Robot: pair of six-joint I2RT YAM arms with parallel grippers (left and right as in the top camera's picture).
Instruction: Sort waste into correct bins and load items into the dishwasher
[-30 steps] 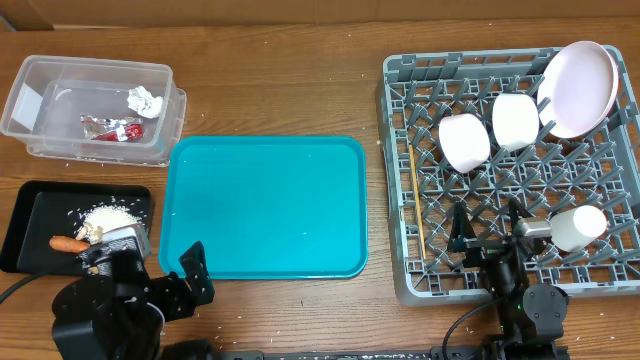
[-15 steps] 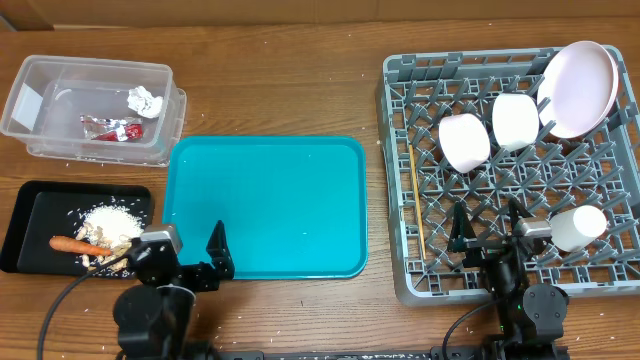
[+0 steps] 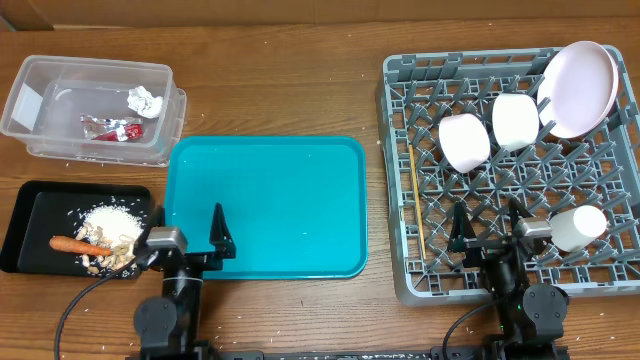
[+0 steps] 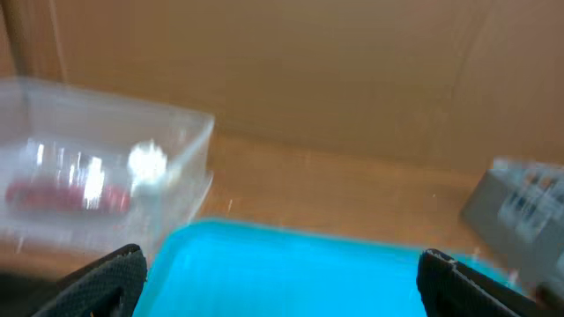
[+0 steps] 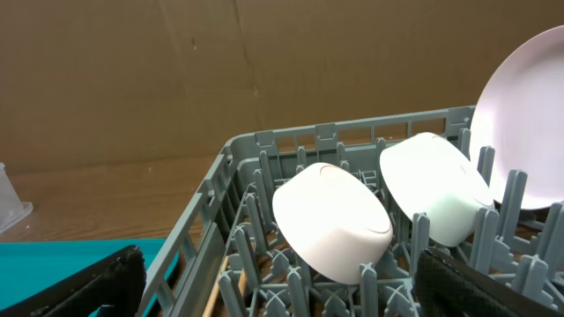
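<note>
The clear tub (image 3: 60,75) at the back left holds the red-and-silver wrapper (image 3: 112,128) and the white tissue (image 3: 145,100). The black tray (image 3: 25,205) holds rice (image 3: 108,218), the carrot (image 3: 68,243) and beige scraps (image 3: 112,257). The grey rack (image 3: 392,180) holds the plate (image 3: 580,88), two bowls (image 3: 465,142) (image 3: 516,120), the cup (image 3: 578,226) and chopsticks (image 3: 415,200). My left gripper (image 3: 185,238) is open and empty at the teal tray's front left corner. My right gripper (image 3: 487,228) is open and empty over the rack's front.
The teal tray (image 3: 265,205) lies in the middle with nothing on it. The blurred left wrist view shows the tub (image 4: 106,167), the teal tray (image 4: 291,273) and a rack corner (image 4: 520,211). The right wrist view shows both bowls (image 5: 335,220), the plate (image 5: 524,123) and the rack wall (image 5: 211,202).
My left arm has moved back and down from the black tray to the teal tray's front left corner, and its fingers now point back across the table. The right arm has not moved.
</note>
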